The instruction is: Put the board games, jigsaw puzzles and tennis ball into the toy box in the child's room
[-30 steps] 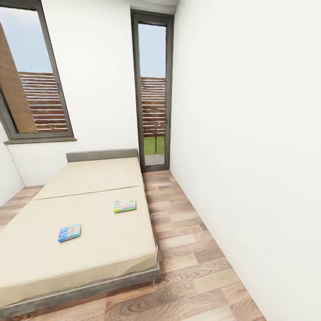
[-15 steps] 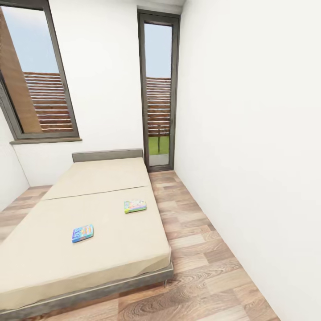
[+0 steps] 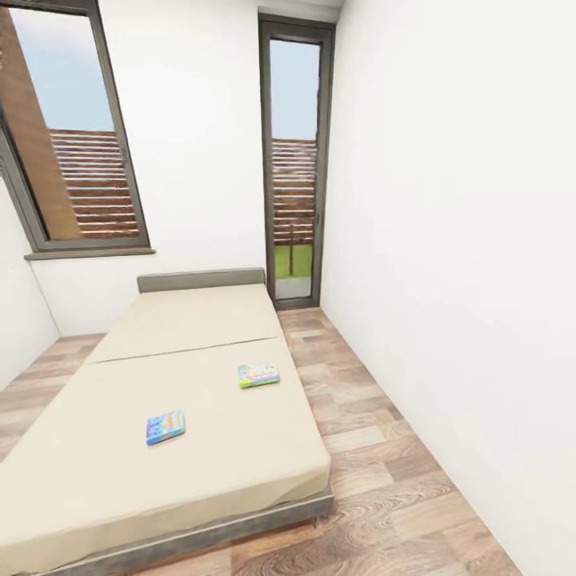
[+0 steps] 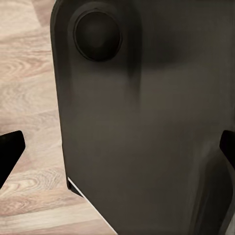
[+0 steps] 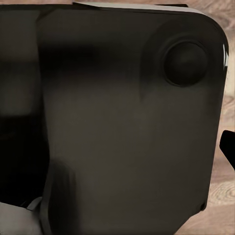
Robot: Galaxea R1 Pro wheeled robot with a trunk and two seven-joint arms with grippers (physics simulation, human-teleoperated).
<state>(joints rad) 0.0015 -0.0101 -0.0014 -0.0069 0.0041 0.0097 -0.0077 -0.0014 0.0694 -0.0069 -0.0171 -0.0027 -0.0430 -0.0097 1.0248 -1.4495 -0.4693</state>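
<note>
Head camera has panned left over the last second; whole scene sits further right in frame; bed (image 3: pixel 160 448), blue board game (image 3: pixel 166 426) and green-and-white board game (image 3: pixel 258 375) each shifted right and slightly down together; games unmoved relative to mattress; glass door (image 3: pixel 296 160) and window (image 3: pixel 76 136) shifted right likewise.

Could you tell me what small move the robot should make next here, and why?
Probably keep turning left toward the bed: the blue board game and the green and white board game lie flat on its mattress, apparently out of reach, with nothing held yet.
</note>
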